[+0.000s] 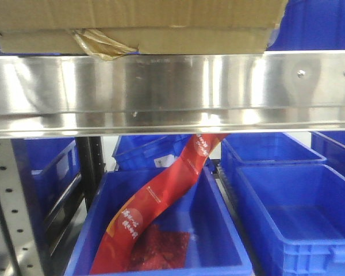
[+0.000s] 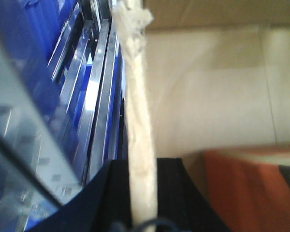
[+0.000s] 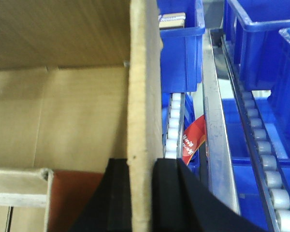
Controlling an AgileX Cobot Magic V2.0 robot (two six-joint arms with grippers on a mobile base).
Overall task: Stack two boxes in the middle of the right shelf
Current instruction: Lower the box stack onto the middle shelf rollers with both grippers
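Observation:
One brown cardboard box is held above the shiny steel shelf lip. The lower strip is the underside of the same box, whose yellowish tape is torn and peeling. My left gripper is shut on the upright edge of a cardboard box wall, one black finger on each side. My right gripper is shut the same way on another cardboard wall. The box interior and an orange-brown patch show beside the fingers. Neither gripper appears in the front view.
Blue plastic bins stand on the level below; one holds a long red packet. A grey perforated upright is at the lower left. White roller tracks and steel rails run beside the box, with more blue bins.

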